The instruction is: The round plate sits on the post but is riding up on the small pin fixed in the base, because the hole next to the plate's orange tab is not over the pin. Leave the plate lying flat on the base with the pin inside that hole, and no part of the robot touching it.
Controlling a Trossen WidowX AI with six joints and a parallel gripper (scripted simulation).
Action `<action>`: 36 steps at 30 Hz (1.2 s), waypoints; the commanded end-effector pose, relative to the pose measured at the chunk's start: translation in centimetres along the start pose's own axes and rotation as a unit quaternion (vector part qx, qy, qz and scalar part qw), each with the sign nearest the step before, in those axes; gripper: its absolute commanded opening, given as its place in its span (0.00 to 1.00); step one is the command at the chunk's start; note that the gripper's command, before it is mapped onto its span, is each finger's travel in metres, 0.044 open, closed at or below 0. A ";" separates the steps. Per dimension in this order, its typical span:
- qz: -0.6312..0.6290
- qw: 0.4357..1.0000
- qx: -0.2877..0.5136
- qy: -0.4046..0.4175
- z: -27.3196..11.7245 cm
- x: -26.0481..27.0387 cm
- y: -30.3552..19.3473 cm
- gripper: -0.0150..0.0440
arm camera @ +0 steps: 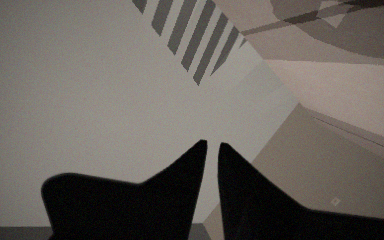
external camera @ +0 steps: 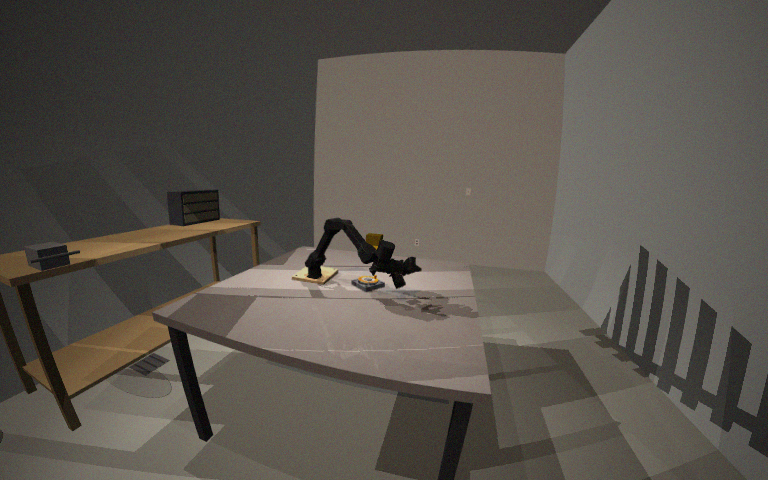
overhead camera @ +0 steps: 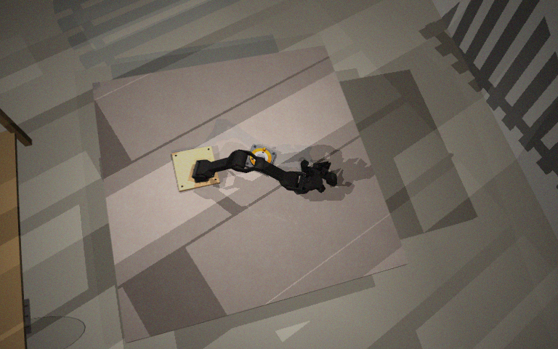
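On the left of the top view, the arm's mount sits on a pale yellow board [overhead camera: 193,166]. The arm reaches right from there across the table [overhead camera: 272,251], passing over part of the round plate [overhead camera: 260,155], which lies on its grey base [overhead camera: 272,153] just right of the board. Farther right, the gripper [overhead camera: 324,169] hangs well apart from the plate, off to the side of it. In the wrist view its two dark fingers stand almost together with only a thin slit between them, and nothing is caught there; the view past them shows wall and room, not the plate.

The step in hand looks like a return to the plate with the fingers nearly closed, perhaps to push the orange tab around. To do that well, the tip should probably come in low beside the tab and turn the plate gently about its post until the hole meets the pin, then lift away.

The tab, hole and pin are too small to make out here. No containers lie on the table; a dark drawer box [external camera: 193,206] stands on the wooden bench, its contents unseen.
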State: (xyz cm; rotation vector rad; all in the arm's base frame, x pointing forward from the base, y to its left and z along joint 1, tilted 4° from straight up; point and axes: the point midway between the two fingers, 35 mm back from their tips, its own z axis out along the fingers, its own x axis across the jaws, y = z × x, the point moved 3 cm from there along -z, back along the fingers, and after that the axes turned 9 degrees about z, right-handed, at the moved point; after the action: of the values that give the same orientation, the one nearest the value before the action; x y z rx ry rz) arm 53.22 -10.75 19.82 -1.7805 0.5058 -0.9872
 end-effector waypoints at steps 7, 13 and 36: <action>-0.234 0.953 -0.153 -0.121 4.6 -10.2 -1.7 0.25; -0.367 0.877 -0.204 -0.234 4.6 -16.0 -2.5 0.25; -0.670 0.378 -0.116 -0.629 -5.3 -30.4 -6.1 0.25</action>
State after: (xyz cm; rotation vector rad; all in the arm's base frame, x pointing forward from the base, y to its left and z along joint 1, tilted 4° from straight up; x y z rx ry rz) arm 33.96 10.36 13.77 -2.5484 -1.8721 -0.2053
